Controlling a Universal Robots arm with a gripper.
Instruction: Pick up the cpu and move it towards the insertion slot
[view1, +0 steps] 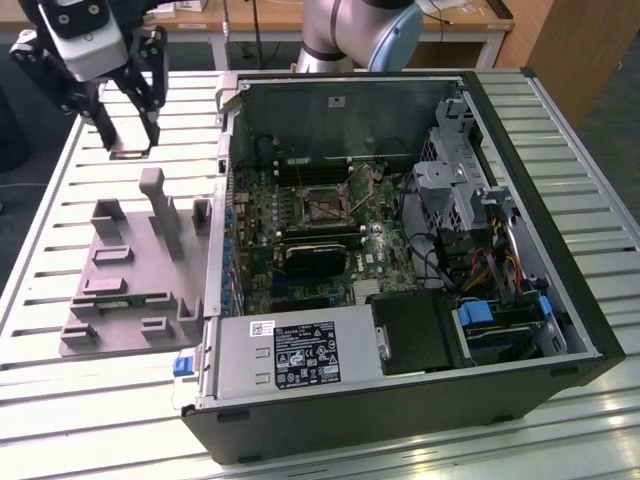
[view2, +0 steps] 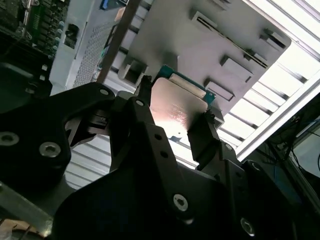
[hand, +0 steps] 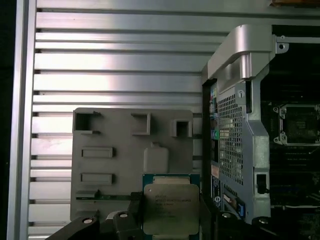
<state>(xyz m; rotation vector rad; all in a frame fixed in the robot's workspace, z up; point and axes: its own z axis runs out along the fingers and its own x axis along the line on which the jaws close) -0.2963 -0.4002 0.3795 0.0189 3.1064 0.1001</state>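
Observation:
My gripper hangs above the slatted table at the exterior view's far left, beyond the grey fixture plate. It is shut on the cpu, a square chip with a silver top and a green rim, held by two opposite edges between the black fingers. In the second wrist view the cpu is lifted off the fixture plate. The insertion slot, a silver-framed square socket with a dark centre, sits on the green motherboard inside the open case. In the first wrist view the slot lies beyond the case wall.
The open computer case fills the table's middle, with its raised side wall between me and the motherboard. Inside are a power supply, a drive cage and loose cables. The fixture plate has upright posts and a green memory stick.

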